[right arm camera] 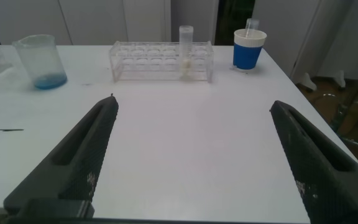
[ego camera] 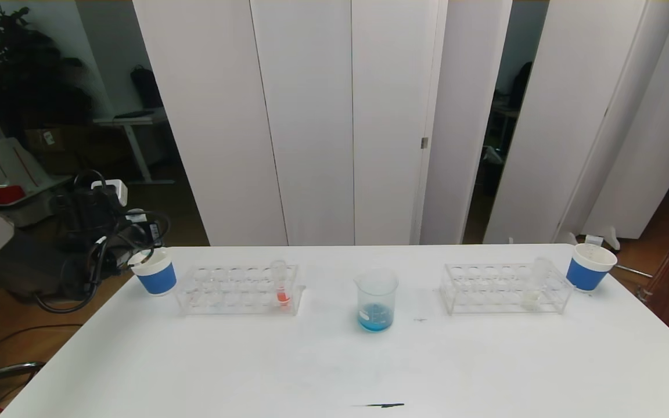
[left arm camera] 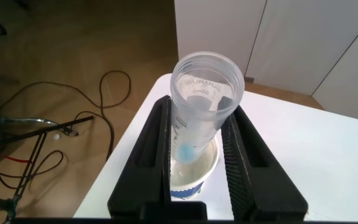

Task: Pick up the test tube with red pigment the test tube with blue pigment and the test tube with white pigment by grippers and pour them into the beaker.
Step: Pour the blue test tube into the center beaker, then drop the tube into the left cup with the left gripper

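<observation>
While the left gripper (left arm camera: pixel 194 149) clamps the test tube with blue pigment (left arm camera: pixel 201 102), the left wrist view shows it mouth-up between the black fingers, nearly drained, only a blue dot left at its rounded bottom, hanging right over the left paper cup (left arm camera: pixel 191 174) at the table's corner. From the head view that same spot is mostly a tangle of dark arm and cables behind the left paper cup (ego camera: pixel 154 271), and the tube itself can't be made out there. Over to the beaker (ego camera: pixel 376 299): it stands mid-table between the two racks, a shallow layer of blue liquid in the bottom, also seen far off in the right wrist view (right arm camera: pixel 39 60). Just left of it, the left rack (ego camera: pixel 238 289) holds an upright tube with orange-red liquid (ego camera: pixel 280 284) near its beaker-side end. On the other side, the right rack (ego camera: pixel 506 287) carries the test tube with white pigment (ego camera: pixel 535 284), standing upright; the right wrist view shows it more plainly (right arm camera: pixel 186 51). Beyond that rack sits the right paper cup (ego camera: pixel 589 267). The right gripper (right arm camera: pixel 197 162) hovers low over bare table (ego camera: pixel 334 371), fingers spread wide, grasping nothing; it is out of the head view.
</observation>
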### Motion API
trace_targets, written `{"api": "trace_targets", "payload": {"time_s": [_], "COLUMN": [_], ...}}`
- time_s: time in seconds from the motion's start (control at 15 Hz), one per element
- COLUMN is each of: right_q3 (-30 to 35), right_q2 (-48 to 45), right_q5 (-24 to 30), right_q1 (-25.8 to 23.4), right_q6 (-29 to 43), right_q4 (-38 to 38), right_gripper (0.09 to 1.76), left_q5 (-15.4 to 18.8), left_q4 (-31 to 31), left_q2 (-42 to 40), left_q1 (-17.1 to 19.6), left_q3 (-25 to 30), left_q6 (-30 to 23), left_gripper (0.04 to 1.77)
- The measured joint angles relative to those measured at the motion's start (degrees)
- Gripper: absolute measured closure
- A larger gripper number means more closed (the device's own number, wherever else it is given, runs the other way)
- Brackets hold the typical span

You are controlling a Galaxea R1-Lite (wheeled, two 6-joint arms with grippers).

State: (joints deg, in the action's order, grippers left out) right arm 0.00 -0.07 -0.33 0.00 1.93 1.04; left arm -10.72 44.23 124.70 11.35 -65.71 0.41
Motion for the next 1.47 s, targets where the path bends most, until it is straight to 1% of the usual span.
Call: {"api": "trace_targets", "payload": {"time_s": [0.27, 0.47, 0.67, 0.73, 0.8, 0.87, 0.93, 1.0, 1.27, 1.47], "right_q3": [0.0, 0.0, 0.0, 0.0, 0.0, 0.0, 0.0, 0.0, 0.0, 0.0], "right_q2": [0.0, 0.0, 0.0, 0.0, 0.0, 0.0, 0.0, 0.0, 0.0, 0.0], "right_q5": [0.0, 0.0, 0.0, 0.0, 0.0, 0.0, 0.0, 0.0, 0.0, 0.0], "right_q1": [0.0, 0.0, 0.0, 0.0, 0.0, 0.0, 0.0, 0.0, 0.0, 0.0], "right_q6": [0.0, 0.0, 0.0, 0.0, 0.0, 0.0, 0.0, 0.0, 0.0, 0.0], "right_q4": [0.0, 0.0, 0.0, 0.0, 0.0, 0.0, 0.0, 0.0, 0.0, 0.0], "right_gripper": [0.10, 0.10, 0.10, 0.10, 0.10, 0.10, 0.10, 0.10, 0.10, 0.10], "left_q5": [0.1, 1.3, 1.5, 1.5, 1.5, 1.4, 1.4, 1.4, 1.3, 1.5], "left_q4": [0.0, 0.1, 1.6, 1.9, 2.0, 1.9, 1.9, 1.9, 1.5, 0.8], "left_q2": [4.7, 6.7, 7.6, 7.7, 7.7, 7.7, 7.6, 7.4, 5.5, 1.2], "left_q1": [0.7, 1.4, 1.6, 1.5, 1.6, 1.6, 1.7, 1.7, 1.8, 1.5], "left_q3": [-2.2, -2.6, -2.6, -2.5, -2.5, -2.3, -2.3, -2.0, -1.0, 1.7], "left_q6": [-0.1, -0.1, 0.0, 0.1, 0.2, 0.3, 0.3, 0.4, 0.0, 0.2], "left_gripper": [1.23, 1.23, 1.22, 1.07, 0.78, 0.39, 0.15, 0.06, 0.06, 0.06]}}
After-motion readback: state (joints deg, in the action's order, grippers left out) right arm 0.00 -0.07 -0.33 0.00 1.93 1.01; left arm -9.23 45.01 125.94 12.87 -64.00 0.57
